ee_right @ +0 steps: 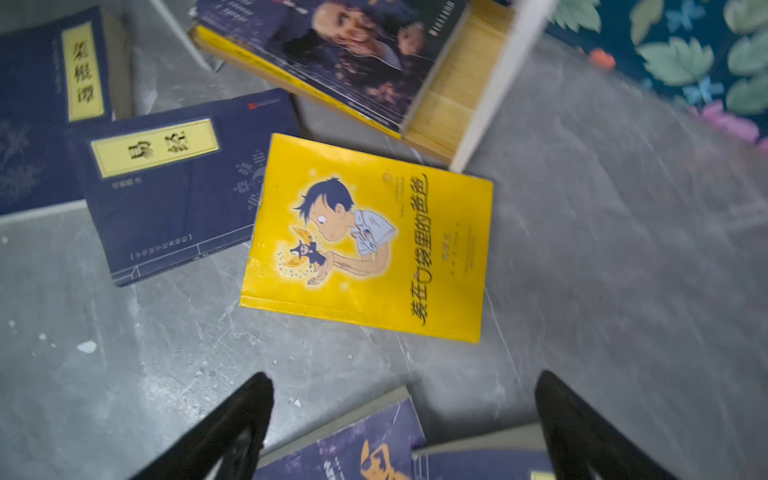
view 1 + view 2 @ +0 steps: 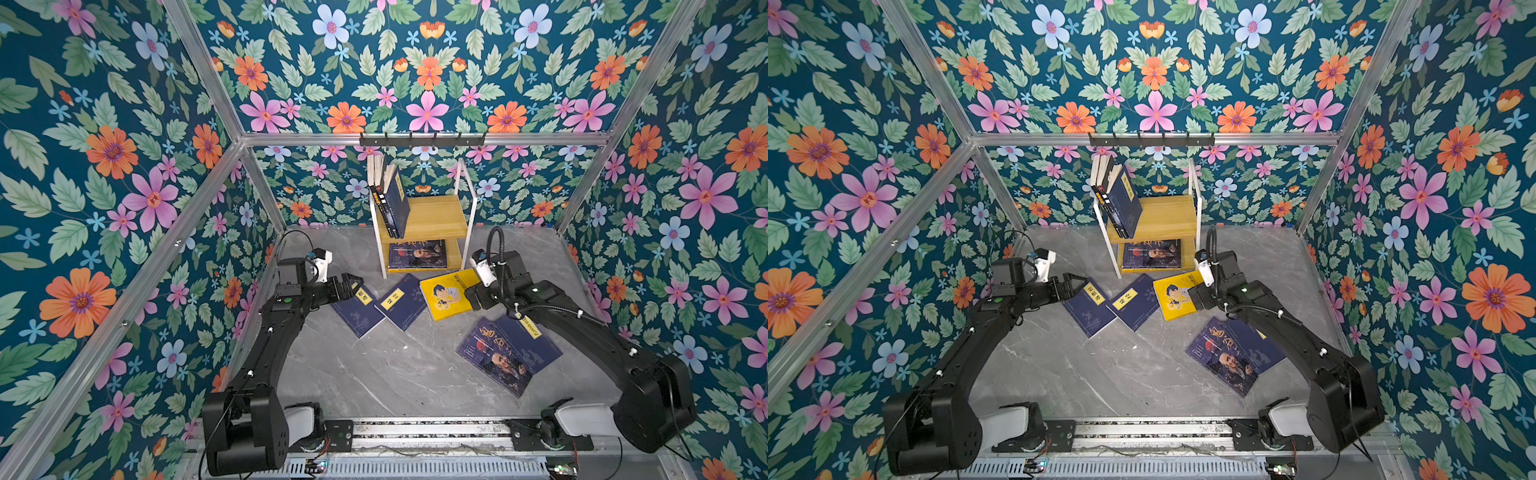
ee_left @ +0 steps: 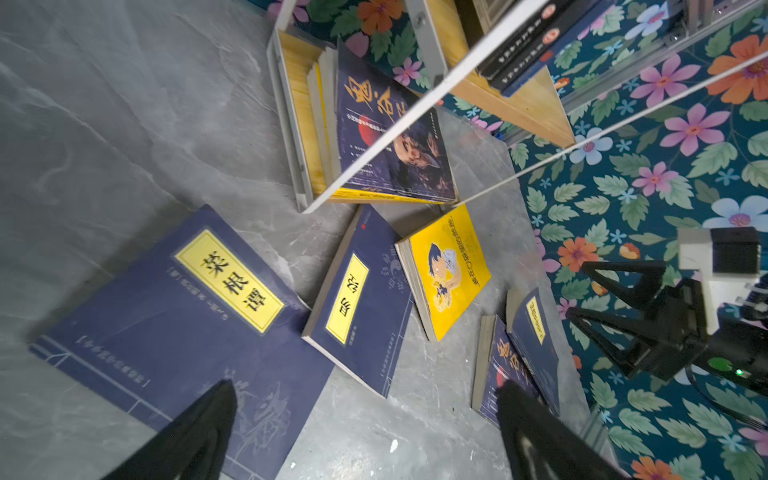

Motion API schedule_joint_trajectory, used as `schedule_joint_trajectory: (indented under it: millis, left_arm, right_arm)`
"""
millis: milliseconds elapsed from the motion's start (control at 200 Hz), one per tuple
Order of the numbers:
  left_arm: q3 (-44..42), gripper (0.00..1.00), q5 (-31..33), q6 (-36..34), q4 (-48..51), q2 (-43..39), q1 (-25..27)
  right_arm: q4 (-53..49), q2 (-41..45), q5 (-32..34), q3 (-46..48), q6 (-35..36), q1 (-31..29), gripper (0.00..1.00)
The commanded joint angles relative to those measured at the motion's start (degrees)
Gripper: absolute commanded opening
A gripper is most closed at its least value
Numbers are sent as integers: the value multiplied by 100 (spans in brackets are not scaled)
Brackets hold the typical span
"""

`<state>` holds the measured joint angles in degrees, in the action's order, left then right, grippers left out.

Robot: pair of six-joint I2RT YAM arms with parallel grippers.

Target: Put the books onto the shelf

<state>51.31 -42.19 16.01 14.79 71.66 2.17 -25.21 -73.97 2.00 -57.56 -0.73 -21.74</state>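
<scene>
**Right jaws wide and empty before the yellow book**

We show the grey table [image 2: 374, 374], which carries everything. At its far side stands the shelf [image 2: 440, 214]. A row of upright books [image 2: 395, 199] leans at the left end of its upper board. On the lower board a bearded-man book [image 2: 417, 254] lies flat on others.

Five books lie on the table. Nearest the arm bases, a second bearded-man book [image 2: 494, 361] and a navy book [image 2: 536, 343] overlap. In front of the shelf lie the left navy book [image 2: 359, 309], the middle navy book [image 2: 401, 301] and the yellow book [image 2: 444, 295], each touching its neighbour.

The left jaws stand wide and empty over the label end of the left navy book. The right jaws, also wide and empty, sit at the yellow book's right edge in both top views.

In the right wrist view the yellow book [image 1: 365, 241] lies straight ahead of the fingertips [image 1: 257, 386]. Its long axis runs across the line of approach, so a long edge faces the jaws. We judge the right arm much the nearer to it. The likely next move is a short reach forward and down to that edge. A cover flat on the table offers little purchase.
</scene>
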Motion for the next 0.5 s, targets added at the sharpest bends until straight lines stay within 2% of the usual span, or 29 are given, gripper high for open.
schedule_joint_trajectory:
  millis: [0, 85, 160, 335, 495]
  left_arm:
    - [417, 100, 161, -714, 292, 207, 687]
    - [958, 100, 491, -1344, 609, 582, 1558]
    - [1430, 100, 665, -1549, 684, 1034, 2194]
    - [2649, 100, 916, -1637, 496, 2289, 3428]
    - [3931, 97, 1046, -1163, 437, 3650, 4170]
  right_arm:
    - [-590, 422, -258, 326, -2235, 647, 99]
    - [-823, 770, -611, 691, -2950, 1359, 99]
    - [-1031, 1105, -741, 1002, -3387, 1924, 98]
    - [-1262, 1834, -1000, 1784, -4089, 2994, 97]
    - [-1319, 2381, -1309, 2385, -4478, 3608, 99]
